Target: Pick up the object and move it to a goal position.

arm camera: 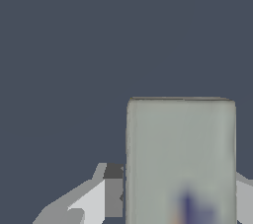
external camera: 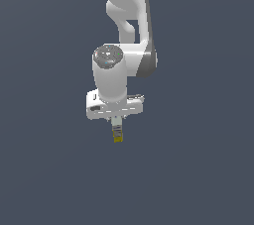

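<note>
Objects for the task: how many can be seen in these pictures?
1. The object hangs between the fingers of the gripper, its yellow end pointing down; the wrist view shows it close up.

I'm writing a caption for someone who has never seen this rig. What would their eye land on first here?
First, the white arm reaching down the middle of the exterior view against a plain dark blue-grey backdrop. Next, the tool at its lower end, with the small object hanging below it, yellow end down. In the wrist view that object fills much of the frame as a pale slab with bluish print, fingers flanking it.
</note>
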Motion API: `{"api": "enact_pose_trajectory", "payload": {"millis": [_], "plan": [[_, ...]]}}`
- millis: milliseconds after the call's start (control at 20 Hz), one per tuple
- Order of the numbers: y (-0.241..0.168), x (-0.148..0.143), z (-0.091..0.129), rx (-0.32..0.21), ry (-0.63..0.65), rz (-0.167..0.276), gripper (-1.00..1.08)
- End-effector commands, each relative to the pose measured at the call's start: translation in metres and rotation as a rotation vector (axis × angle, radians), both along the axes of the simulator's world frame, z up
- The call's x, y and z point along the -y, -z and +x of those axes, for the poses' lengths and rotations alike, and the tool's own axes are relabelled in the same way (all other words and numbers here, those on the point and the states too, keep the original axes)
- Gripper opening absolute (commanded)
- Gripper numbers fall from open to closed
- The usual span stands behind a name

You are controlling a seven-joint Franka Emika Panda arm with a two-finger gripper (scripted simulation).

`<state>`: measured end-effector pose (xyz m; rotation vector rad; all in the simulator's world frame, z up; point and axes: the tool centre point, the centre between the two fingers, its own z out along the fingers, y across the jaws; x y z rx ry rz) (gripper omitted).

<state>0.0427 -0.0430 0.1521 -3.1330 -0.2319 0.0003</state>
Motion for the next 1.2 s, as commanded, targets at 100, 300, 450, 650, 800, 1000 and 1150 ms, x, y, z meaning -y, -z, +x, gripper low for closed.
{"api": "enact_pose_trajectory", "payload": {"millis": [100, 300, 450, 650, 800, 1000, 1150], "plan": [[-0.005, -0.002, -0.001, 0.0, 0.0, 0.0, -1.0], [-0.019, -0.008, -0.004, 0.0, 0.0, 0.0, -1.0], [-0.038, -0.016, -0.008, 0.0, 0.0, 0.0, -1.0], [-0.071, -0.031, -0.015, 0.0, 0.0, -0.001, -1.0], [-0.101, -0.044, -0.02, 0.0, 0.0, -0.001, -1.0], [-0.138, -0.06, -0.027, 0.0, 0.0, -0.001, -1.0], [-0.16, -0.069, -0.03, 0.0, 0.0, -0.001, -1.0]]}}
